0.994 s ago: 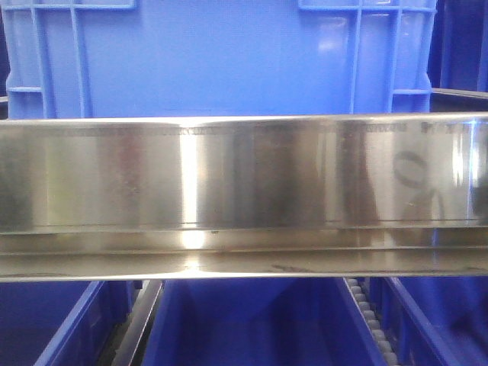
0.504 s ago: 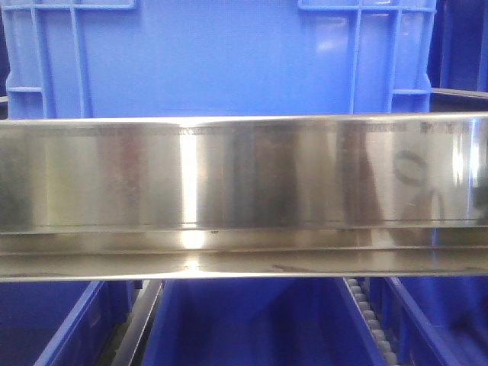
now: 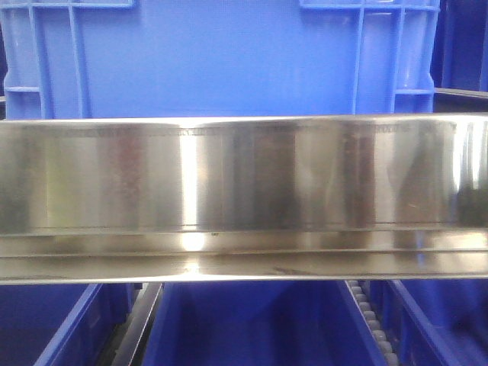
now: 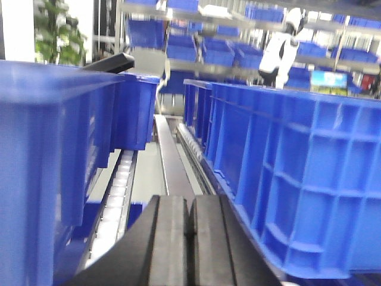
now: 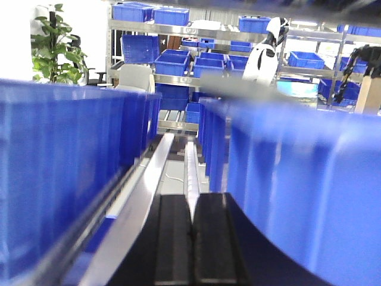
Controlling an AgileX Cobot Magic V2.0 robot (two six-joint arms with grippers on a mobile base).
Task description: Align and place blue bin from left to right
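Task bin: large bright-blue rigid plastic crate (image 3: pixel 221 61), at 12 o'clock in the front view, behind the polished steel rail (image 3: pixel 244 183).
Orientation: upright, flat side panel facing the camera; long axis 9 to 3 o'clock.
Left gripper (image 4: pixel 190 205): fingers pressed together, empty, low between neighbouring crates.
Right gripper (image 5: pixel 191 205): likewise clenched on nothing.
Reason: closed fingers probably serve as pushers for sideways alignment.

A broad metal rail (image 3: pixel 244 175) is seen across the middle of the front view, brushed and glossy, with streaked reflections. Above it, the blue bin (image 3: pixel 221 61) is shown as smooth, faintly shiny rigid plastic, ribbed at its corners. Pale, dull rollers (image 3: pixel 371 314) are seen at the lower right. The left gripper (image 4: pixel 190 205) and the right gripper (image 5: pixel 191 202) are finished in matt black.
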